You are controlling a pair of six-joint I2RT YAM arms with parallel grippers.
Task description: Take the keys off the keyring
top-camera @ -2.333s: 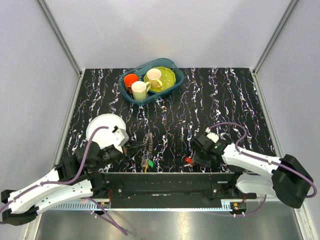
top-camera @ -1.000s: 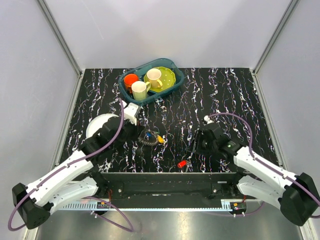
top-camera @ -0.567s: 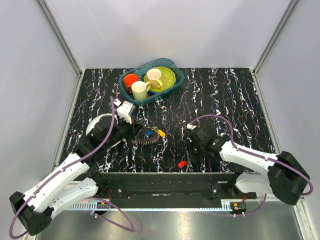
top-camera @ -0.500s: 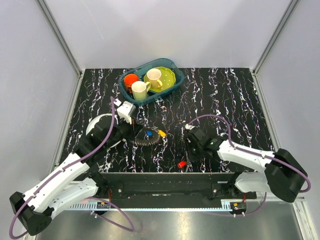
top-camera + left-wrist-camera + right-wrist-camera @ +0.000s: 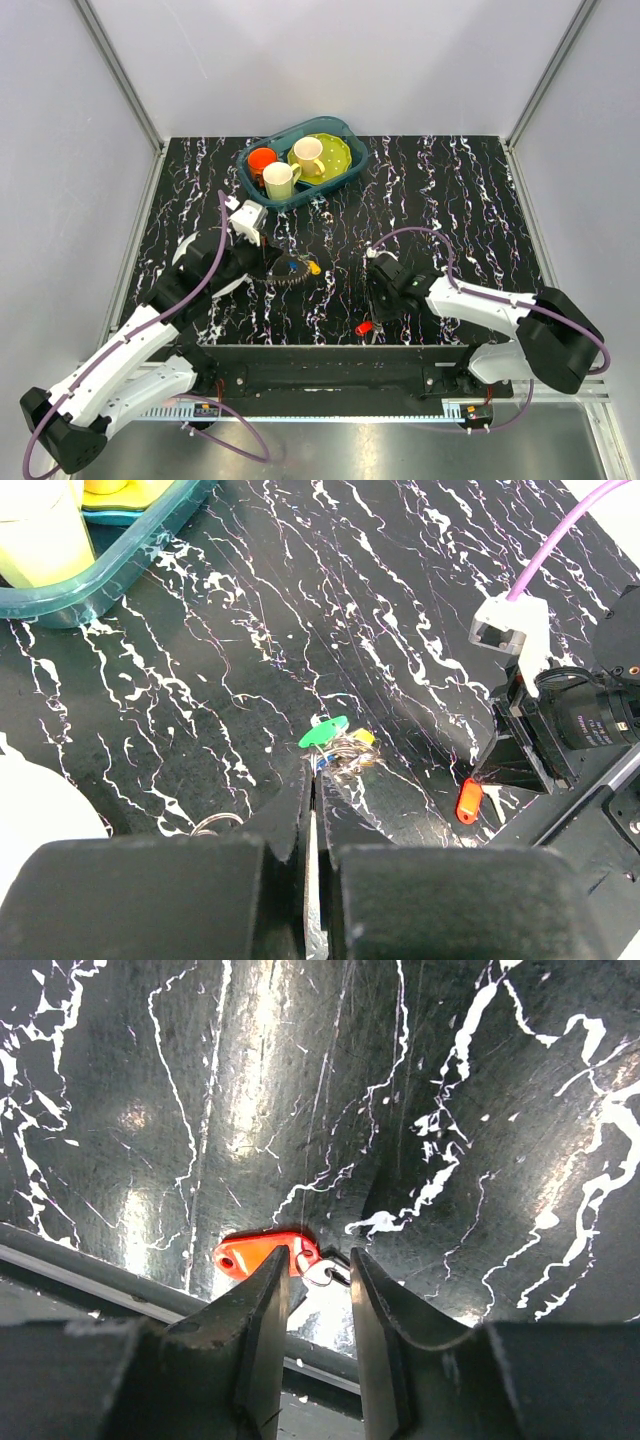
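Observation:
The keyring (image 5: 293, 272) lies left of centre, a toothed cluster of grey keys with blue and yellow heads. In the left wrist view green (image 5: 324, 732) and yellow (image 5: 362, 738) key heads fan out just past my left gripper (image 5: 313, 772), which is shut on the ring's thin metal edge. From above, my left gripper (image 5: 271, 268) is at the ring's left side. A single red-headed key (image 5: 364, 327) with a small ring (image 5: 322, 1272) lies by the table's near edge. My right gripper (image 5: 318, 1265) is open, its fingers either side of that small ring; it also shows from above (image 5: 376, 305).
A teal tray (image 5: 300, 196) at the back holds an orange mug (image 5: 262, 158), two cream mugs and a yellow-green plate. A white plate (image 5: 186, 256) lies under my left arm. A loose small ring (image 5: 215, 823) lies near the left fingers. The black rail (image 5: 330, 360) runs along the near edge.
My left gripper has moved away from the near edge with the keyring, now further back. The red key stays by the edge. My right gripper has moved left, over the red key.

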